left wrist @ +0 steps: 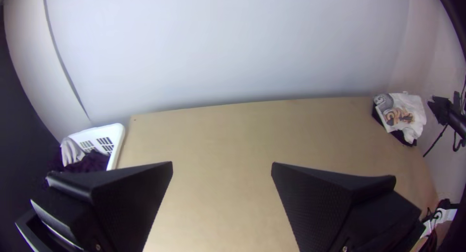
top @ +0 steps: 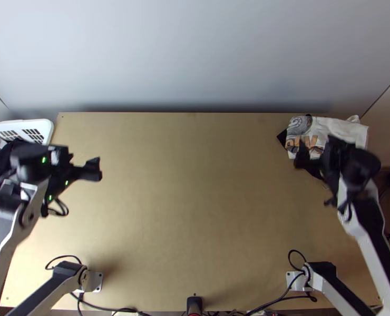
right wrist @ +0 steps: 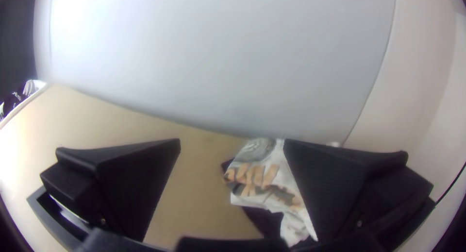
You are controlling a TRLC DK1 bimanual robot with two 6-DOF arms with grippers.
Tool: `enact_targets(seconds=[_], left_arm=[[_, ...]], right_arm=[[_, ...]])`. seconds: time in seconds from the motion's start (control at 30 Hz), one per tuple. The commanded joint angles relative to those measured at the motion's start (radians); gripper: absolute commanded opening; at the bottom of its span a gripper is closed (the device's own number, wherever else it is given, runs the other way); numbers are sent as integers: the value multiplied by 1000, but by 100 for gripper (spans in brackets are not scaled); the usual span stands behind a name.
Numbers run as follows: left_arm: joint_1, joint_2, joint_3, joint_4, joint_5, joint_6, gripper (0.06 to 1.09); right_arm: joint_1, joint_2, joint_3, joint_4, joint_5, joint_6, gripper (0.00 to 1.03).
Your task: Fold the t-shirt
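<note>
Gaping wide and empty, the black left end effector (top: 81, 160) and black right end effector (top: 317, 149) hang above the light wooden worktop (top: 195, 210); the rumpled white printed t-shirt (top: 329, 128) lies over dark cloth (top: 282, 138) at its far right corner.

Left gripper (top: 79, 159) near white basket (top: 46, 126), right gripper (top: 317, 149) apparently above printed white cloth (top: 332, 128)

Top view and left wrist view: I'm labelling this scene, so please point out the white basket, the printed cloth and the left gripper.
White basket (top: 47, 129): top view, on its rim.
Printed cloth (top: 334, 126): top view, on its plain white part.
Left gripper (left wrist: 222, 162): left wrist view, midway between its open fingertips.
</note>
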Motion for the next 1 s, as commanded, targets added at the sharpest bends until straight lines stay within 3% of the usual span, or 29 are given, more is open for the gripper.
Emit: enact_targets(seconds=[0.0,0.23,0.53,0.67,0.77,0.97], left_arm=[[34,-331,-281,59,-127,37,105],[92,-529,-459,73,-124,66,105],[133,-600,-678,252,-124,75,105],[98,-729,-781,330,-125,91,105],[103,-867,-870,347,-115,169,104],[129,-878,-868,326,-99,-28,104]], right_arm=[[33,-358,-310,-61,24,15,99],[-70,-935,-642,-18,28,27,99],[-94,-926,-691,-30,47,18,99],[-96,-926,-697,-65,46,66,99],[-85,-924,-697,-81,43,112,99],[-73,-924,-700,-102,38,159,99]])
